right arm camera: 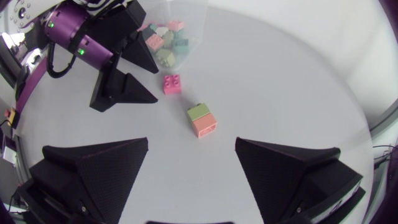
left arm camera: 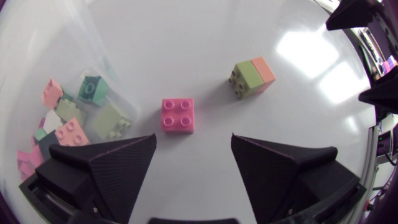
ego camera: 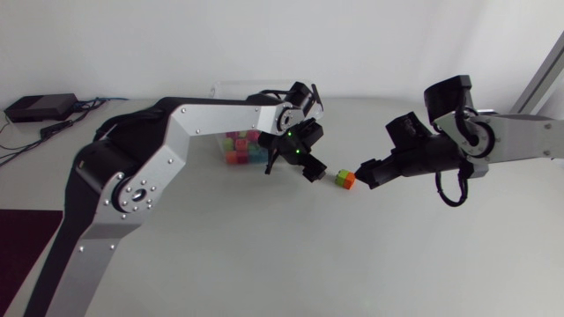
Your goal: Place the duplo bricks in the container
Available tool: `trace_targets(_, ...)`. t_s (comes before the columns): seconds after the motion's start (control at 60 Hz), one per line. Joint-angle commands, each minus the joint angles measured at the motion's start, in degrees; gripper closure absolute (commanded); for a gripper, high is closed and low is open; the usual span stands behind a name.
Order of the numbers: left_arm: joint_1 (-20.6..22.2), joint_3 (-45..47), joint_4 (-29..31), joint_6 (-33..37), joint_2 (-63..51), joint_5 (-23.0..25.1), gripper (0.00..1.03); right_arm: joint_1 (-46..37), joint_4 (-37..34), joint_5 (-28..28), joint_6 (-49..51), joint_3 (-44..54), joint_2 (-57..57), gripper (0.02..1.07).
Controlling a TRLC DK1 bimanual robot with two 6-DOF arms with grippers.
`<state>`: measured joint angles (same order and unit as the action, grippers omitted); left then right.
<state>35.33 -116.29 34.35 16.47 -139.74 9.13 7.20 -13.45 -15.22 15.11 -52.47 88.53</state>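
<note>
My left claw point(left arm camera: 194, 138): open wide, empty; pink brick point(left arm camera: 177, 115) just ahead.
My right claw point(right arm camera: 191, 144): open wide, empty.
Container point(ego camera: 231, 92): upper left of centre.

Table point(left arm camera: 205, 43) glossy white; container point(right arm camera: 186, 22) clear plastic; pink brick point(left arm camera: 177, 115) smooth plastic; left tool point(left arm camera: 193, 140) matt black, grainy.

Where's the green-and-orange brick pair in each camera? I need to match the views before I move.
Head view: the green-and-orange brick pair lies between the left gripper and the right gripper.
Left wrist view: ahead of the left gripper, farther off than the pink brick.
Right wrist view: ahead of the right gripper, nearer than the pink brick.
Shared landmark: the clear container of bricks.
</note>
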Motion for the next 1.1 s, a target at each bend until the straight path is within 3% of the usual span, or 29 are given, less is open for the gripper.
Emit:
trace_targets(0.0,0.09,7.66,-2.09,-0.82,4.30,0.72,0.25,0.62,0.62,-0.33,1.85,-1.76,3.05,0.06)
trace_targets(0.333,-1.41,30.24,-10.71,-0.82,22.85,1.77,0.25,-1.23,-0.43,-1.48,10.20,-13.89,17.46,0.06)
trace_targets(0.417,-1.85,33.94,-11.41,-1.00,27.24,2.04,0.40,-1.93,-2.46,-2.79,13.63,-17.84,21.77,0.06)
trace_targets(0.55,-1.93,39.30,-12.46,-1.00,32.69,2.04,0.54,-2.81,-5.18,-4.11,16.61,-22.50,27.13,0.07)
trace_targets(0.85,-4.83,45.10,-12.99,-0.82,40.34,2.04,0.61,-0.61,-7.11,-3.94,19.87,-23.65,30.91,0.23)
trace_targets(1.083,-7.56,48.88,-12.99,-0.74,45.79,2.04,0.62,0.01,-7.64,-3.94,20.04,-22.06,29.33,0.23)
